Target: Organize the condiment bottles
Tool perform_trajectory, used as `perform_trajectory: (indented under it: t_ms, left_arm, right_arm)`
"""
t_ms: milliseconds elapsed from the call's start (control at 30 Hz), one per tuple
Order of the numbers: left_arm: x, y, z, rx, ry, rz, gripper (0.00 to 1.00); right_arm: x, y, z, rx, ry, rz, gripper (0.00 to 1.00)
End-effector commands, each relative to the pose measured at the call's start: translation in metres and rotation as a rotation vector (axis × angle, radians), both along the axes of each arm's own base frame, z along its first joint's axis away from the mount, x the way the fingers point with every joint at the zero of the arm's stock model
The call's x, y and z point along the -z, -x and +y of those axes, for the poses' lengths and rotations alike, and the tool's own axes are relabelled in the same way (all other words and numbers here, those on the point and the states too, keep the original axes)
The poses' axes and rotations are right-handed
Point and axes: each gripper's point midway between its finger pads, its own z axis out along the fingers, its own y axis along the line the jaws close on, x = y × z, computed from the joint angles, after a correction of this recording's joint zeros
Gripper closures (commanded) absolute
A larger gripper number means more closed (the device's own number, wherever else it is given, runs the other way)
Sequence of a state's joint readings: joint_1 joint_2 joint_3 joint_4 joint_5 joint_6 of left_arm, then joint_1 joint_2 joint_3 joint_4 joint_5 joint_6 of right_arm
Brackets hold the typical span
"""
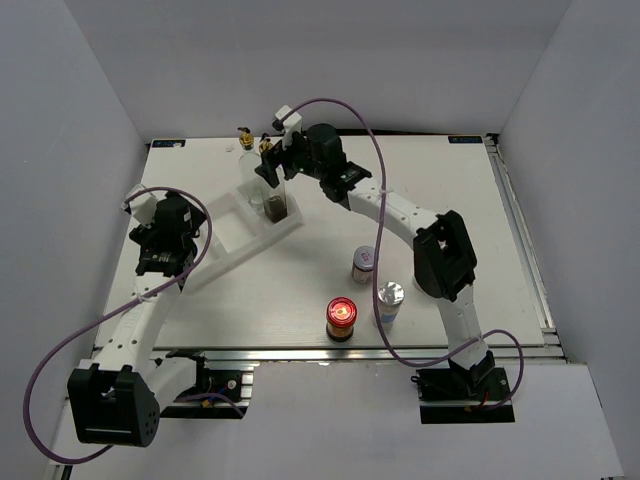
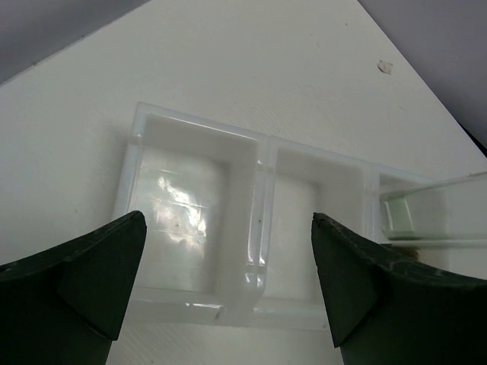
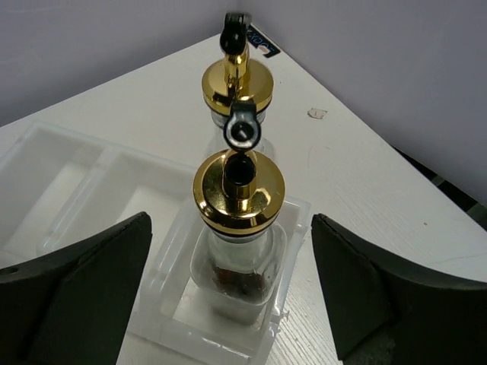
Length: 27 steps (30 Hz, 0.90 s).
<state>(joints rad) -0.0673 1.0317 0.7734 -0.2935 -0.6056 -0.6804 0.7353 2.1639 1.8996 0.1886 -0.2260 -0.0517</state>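
Note:
A tall glass bottle (image 1: 272, 195) with a gold pourer top (image 3: 238, 190) and dark contents stands upright in the right end compartment of the white tray (image 1: 225, 228). My right gripper (image 1: 280, 170) hangs open over it, a finger on each side and clear of the glass (image 3: 230, 228). A second gold-topped bottle (image 1: 245, 142) (image 3: 237, 84) stands just behind it in the same compartment. Near the front are a label-lidded jar (image 1: 364, 262), a red-lidded jar (image 1: 341, 318) and a silver-capped shaker (image 1: 389, 300). My left gripper (image 1: 170, 255) is open and holds nothing at the tray's left end (image 2: 228, 220).
The tray (image 2: 190, 198) lies at an angle at the left of the table, with its left compartments holding nothing. The right arm reaches across the table's middle behind the jars. Grey walls close in the back and both sides.

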Motion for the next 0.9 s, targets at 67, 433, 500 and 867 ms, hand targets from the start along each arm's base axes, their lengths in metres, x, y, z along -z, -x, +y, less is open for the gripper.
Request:
perform_trajectory:
  t_ms: [67, 433, 500, 867]
  left_arm:
    - [0.001, 0.0, -0.026, 0.123, 0.103, -0.033, 0.02]
    - [-0.001, 0.01, -0.123, 0.494, 0.075, 0.017, 0.02]
    - [0.012, 0.016, -0.167, 0.643, 0.045, 0.085, 0.02]
    - [-0.009, 0.087, -0.339, 1.37, 0.036, 0.061, 0.02]
  right_arm:
    - [-0.064, 0.018, -0.031, 0.072, -0.034, -0.033, 0.11]
    - [-0.067, 0.082, -0.141, 0.308, -0.025, 0.117, 0.11]
    - [-0.063, 0.082, -0.178, 0.409, -0.073, 0.149, 0.11]
    - [-0.013, 0.097, -0.344, 0.817, -0.118, 0.298, 0.11]
